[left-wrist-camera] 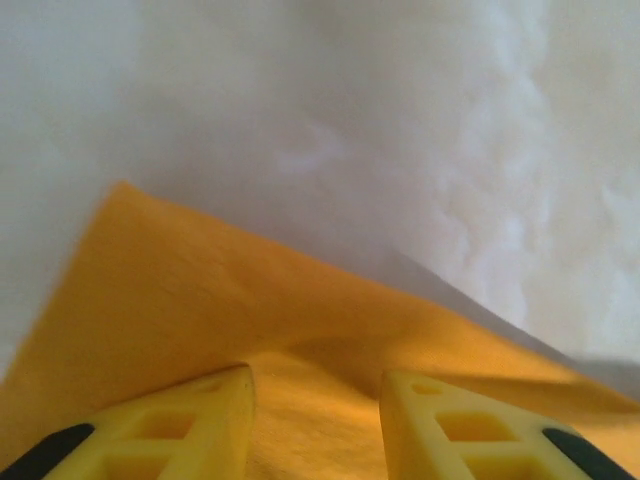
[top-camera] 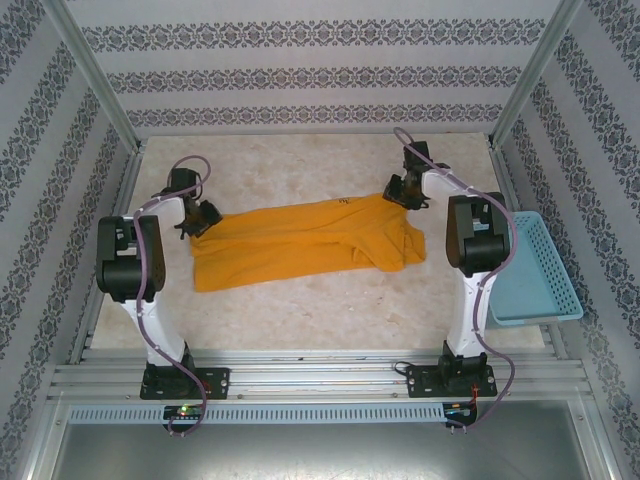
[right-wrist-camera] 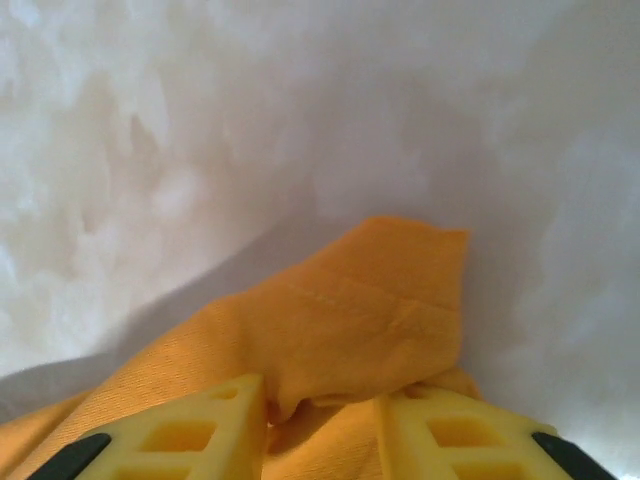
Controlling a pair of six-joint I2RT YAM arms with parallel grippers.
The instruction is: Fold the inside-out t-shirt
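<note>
The inside-out t-shirt [top-camera: 300,245] is mustard-orange and lies spread across the middle of the table, with a small dark mark [top-camera: 343,203] near its far edge. My left gripper [top-camera: 195,222] sits low at the shirt's far left corner. In the left wrist view the yellow fingers [left-wrist-camera: 180,420] have cloth [left-wrist-camera: 200,290] filling the gap between them, and its corner juts forward, raised off the table. My right gripper [top-camera: 398,190] is at the far right corner. Its jaws [right-wrist-camera: 320,395] pinch a bunched fold of the shirt [right-wrist-camera: 380,300].
A light-blue plastic basket [top-camera: 535,270] stands at the right edge of the table, beside the right arm. Patterned walls and metal posts close in the table on three sides. Pale tabletop [top-camera: 300,165] lies beyond the shirt.
</note>
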